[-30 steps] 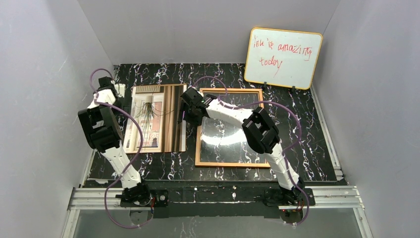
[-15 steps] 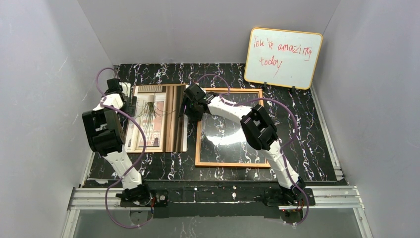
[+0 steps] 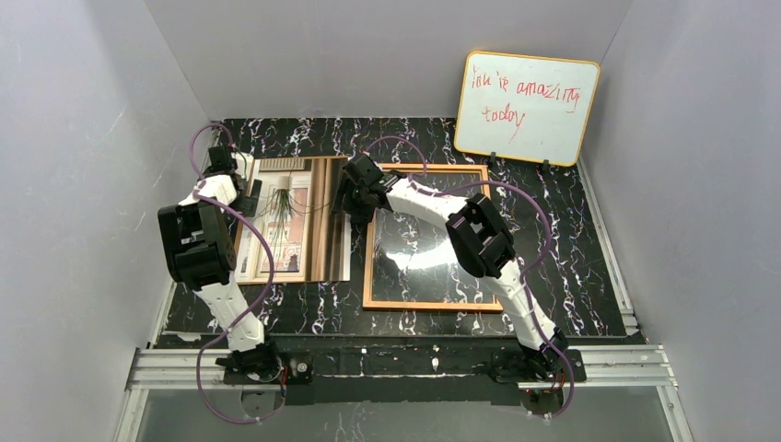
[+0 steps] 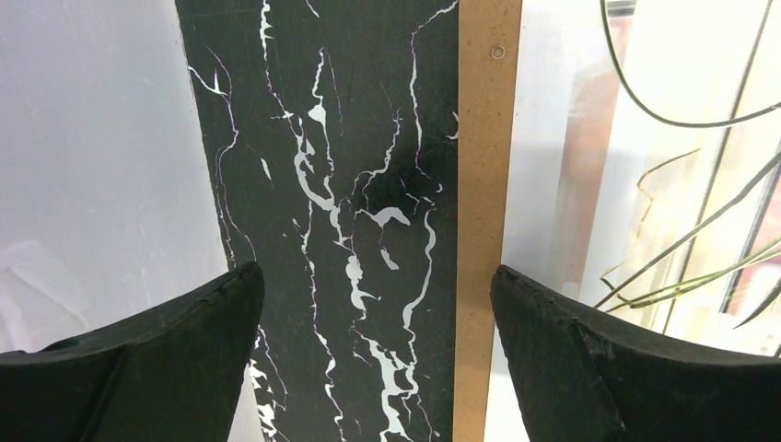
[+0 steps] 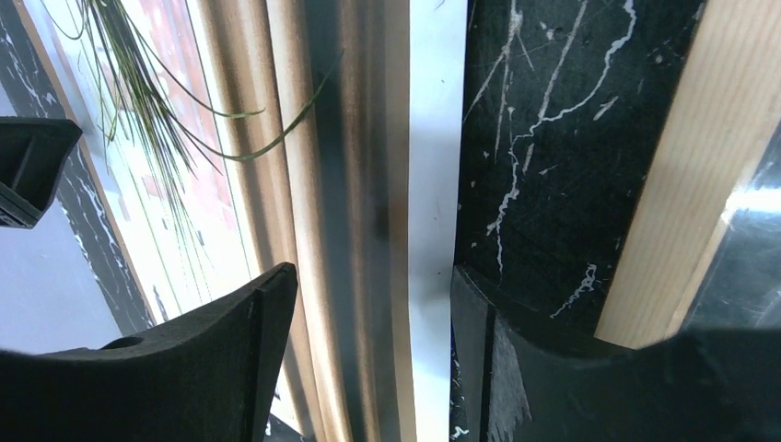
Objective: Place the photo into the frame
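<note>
- The photo (image 3: pixel 290 221) lay flat on the black table (image 3: pixel 580 267), just left of the frame (image 3: pixel 433 305).
- It looked thin, bendy and slippery, so its edges seemed best for pinching.
- The left gripper (image 4: pixel 373 285) and right gripper (image 5: pixel 368 276) gaped over those edges, holding nothing.
</note>
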`<control>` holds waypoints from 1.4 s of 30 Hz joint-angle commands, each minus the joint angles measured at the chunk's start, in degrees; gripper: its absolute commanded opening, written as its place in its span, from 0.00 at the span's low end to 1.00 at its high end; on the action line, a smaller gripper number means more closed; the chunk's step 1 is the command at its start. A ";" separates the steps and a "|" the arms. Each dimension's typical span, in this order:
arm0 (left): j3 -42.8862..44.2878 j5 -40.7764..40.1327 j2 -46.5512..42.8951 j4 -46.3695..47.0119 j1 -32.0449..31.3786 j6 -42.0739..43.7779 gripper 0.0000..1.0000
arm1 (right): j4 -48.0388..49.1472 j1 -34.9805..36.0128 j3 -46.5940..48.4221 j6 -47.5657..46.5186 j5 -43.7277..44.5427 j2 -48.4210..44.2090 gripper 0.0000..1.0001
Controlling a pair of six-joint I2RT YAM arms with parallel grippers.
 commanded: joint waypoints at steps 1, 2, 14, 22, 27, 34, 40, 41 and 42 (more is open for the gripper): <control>-2.95 1.95 1.79 -6.01 -1.29 0.48 0.93 | 3.12 1.70 -0.56 -1.38 1.02 -1.88 0.70; -3.01 1.82 1.95 -6.11 -1.39 0.53 0.93 | 4.07 1.84 -1.20 -1.30 1.04 -2.99 0.70; -3.57 0.79 2.32 -6.12 -1.93 1.75 0.93 | 13.12 2.02 -9.20 0.58 -2.44 -12.86 0.68; -3.96 0.51 2.16 -6.36 -2.12 2.25 0.93 | 25.14 1.57 -17.81 6.24 -7.41 -17.79 0.68; -3.82 0.34 1.78 -6.56 -2.16 2.69 0.92 | 29.80 1.04 -19.33 10.03 -11.01 -16.97 0.68; -3.43 0.65 1.62 -7.31 -2.08 2.76 0.92 | 27.48 0.86 -19.03 9.88 -10.91 -14.18 0.64; -2.60 1.10 1.76 -8.61 -2.10 2.82 0.92 | 19.22 0.78 -15.55 6.27 -6.75 -13.21 0.54; -2.28 1.17 1.85 -8.88 -2.07 2.82 0.92 | 17.78 0.74 -14.82 5.72 -5.95 -12.92 0.52; -2.21 1.28 1.86 -9.06 -2.11 2.82 0.92 | 16.61 0.74 -14.31 5.25 -5.51 -12.64 0.51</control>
